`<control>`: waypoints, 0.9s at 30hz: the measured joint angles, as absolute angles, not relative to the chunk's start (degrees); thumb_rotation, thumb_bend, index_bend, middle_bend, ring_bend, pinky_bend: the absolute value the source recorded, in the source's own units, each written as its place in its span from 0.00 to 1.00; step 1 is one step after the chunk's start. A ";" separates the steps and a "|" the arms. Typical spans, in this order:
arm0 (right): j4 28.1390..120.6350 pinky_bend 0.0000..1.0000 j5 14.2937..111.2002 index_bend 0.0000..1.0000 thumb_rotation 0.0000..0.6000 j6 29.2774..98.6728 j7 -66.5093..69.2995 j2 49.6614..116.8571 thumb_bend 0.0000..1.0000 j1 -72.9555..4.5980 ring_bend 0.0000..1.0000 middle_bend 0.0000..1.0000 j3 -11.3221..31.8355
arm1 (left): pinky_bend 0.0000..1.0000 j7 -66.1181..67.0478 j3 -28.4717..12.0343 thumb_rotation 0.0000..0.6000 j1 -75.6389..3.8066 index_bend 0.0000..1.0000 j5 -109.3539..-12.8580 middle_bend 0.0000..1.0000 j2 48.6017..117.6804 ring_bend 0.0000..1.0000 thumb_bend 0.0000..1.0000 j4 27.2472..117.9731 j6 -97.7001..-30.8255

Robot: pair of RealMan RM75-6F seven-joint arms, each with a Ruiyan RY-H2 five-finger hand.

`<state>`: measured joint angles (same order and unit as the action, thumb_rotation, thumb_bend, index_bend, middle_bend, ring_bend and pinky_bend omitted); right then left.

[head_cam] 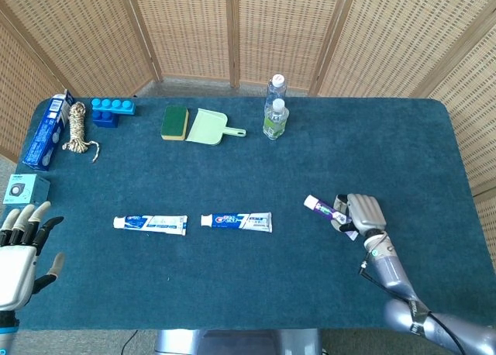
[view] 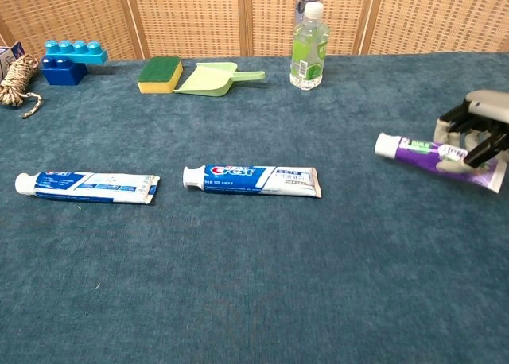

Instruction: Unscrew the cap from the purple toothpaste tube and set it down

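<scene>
The right robot hand (view: 474,133) grips the purple toothpaste tube (view: 433,152) by its body, cap (view: 386,145) pointing left, presumably exposed for the open, empty left robot hand (head_cam: 17,254).

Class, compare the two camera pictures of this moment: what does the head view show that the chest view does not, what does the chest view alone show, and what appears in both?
Only the head view shows the left hand, open at the table's near left corner, a small teal box and the right forearm.

Only the chest view shows the gap under the purple toothpaste tube, which is lifted clear of the cloth, cap on.

Both show the right hand gripping that tube, two blue tubes, the sponge, dustpan, bottles, blue block and rope.
</scene>
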<state>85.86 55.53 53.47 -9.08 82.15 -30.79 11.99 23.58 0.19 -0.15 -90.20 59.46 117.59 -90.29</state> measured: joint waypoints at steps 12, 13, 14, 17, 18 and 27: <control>96.50 0.81 65.54 0.96 1.00 52.77 14.36 71.82 0.64 -25.86 0.68 0.69 13.36 | 0.06 25.45 -0.60 1.00 -3.42 0.20 -90.27 0.14 60.43 0.03 0.37 118.80 -85.24; 97.23 0.81 66.29 0.97 1.00 52.68 16.38 71.01 0.64 -25.49 0.68 0.69 13.44 | 0.07 25.59 -0.78 1.00 -4.02 0.20 -90.24 0.14 60.59 0.04 0.37 118.84 -84.40; 98.19 0.81 67.46 0.97 1.00 52.53 19.14 69.90 0.64 -25.01 0.68 0.69 13.50 | 0.08 25.76 -1.03 1.00 -4.70 0.20 -90.12 0.14 60.74 0.04 0.37 118.88 -83.43; 99.94 0.82 71.29 0.97 1.00 52.16 25.70 67.27 0.65 -23.94 0.69 0.70 13.41 | 0.11 26.47 -2.12 1.00 -7.25 0.20 -89.45 0.15 61.17 0.07 0.37 119.15 -80.43; 100.36 0.82 72.53 0.97 1.00 52.09 27.39 66.57 0.65 -23.66 0.69 0.70 13.31 | 0.13 26.64 -2.59 1.00 -8.11 0.20 -89.10 0.15 61.30 0.08 0.37 119.33 -79.53; 102.88 0.83 80.40 0.97 1.00 52.15 35.78 63.65 0.64 -22.39 0.70 0.71 10.25 | 0.18 23.93 -5.79 1.00 -14.36 0.21 -85.89 0.16 61.55 0.10 0.37 120.99 -72.63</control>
